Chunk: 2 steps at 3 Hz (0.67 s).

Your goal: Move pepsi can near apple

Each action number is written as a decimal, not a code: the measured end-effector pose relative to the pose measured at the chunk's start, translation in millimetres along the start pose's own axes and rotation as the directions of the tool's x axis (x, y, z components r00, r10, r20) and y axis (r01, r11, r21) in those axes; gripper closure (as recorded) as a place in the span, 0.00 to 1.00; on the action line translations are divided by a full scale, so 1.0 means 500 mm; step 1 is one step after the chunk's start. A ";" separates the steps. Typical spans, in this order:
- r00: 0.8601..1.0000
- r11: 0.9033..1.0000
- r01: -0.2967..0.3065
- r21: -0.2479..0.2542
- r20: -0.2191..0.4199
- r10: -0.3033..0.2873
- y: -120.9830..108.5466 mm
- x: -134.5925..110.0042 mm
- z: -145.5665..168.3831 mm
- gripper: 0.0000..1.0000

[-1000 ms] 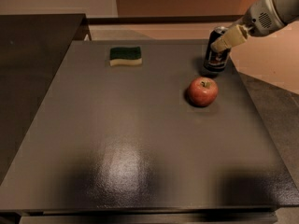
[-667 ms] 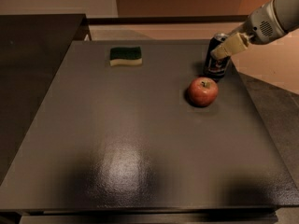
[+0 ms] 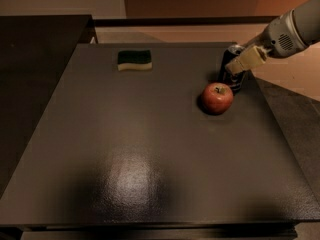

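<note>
Our hand (image 3: 240, 63) sits at the far right of the bench (image 3: 150, 149), at the end of the pale arm reaching in from the upper right corner. It lies against the upper part of the pepsi can (image 3: 231, 55), and we cannot tell whether it is gripping the can or has let go.

The can stands upright on the bench, just behind the apple (image 3: 217, 97) and a little to its right. The two are close enough that we cannot say if they touch. The apple rests on its own, stem up. The green and yellow sponge (image 3: 134, 60) lies well apart at the far left and plays no part here.

We judge the main work as good as done, since the can is already standing beside the apple, as the task asks. What seems left is for the hand to be free of the can and draw clear without tipping it or nudging the apple away.
</note>
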<state>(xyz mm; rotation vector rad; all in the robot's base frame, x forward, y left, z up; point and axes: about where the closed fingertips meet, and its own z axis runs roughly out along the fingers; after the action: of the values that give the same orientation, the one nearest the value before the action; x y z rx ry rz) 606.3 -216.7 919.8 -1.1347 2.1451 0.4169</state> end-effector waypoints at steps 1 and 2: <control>1.000 1.000 0.016 -0.013 -0.005 -0.017 0.015 0.009 0.003 0.59; 1.000 1.000 0.017 -0.017 -0.006 -0.017 0.016 0.008 0.008 0.35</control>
<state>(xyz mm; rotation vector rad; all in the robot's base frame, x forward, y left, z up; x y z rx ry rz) 599.8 -212.1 913.9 -1.1645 2.1396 0.4254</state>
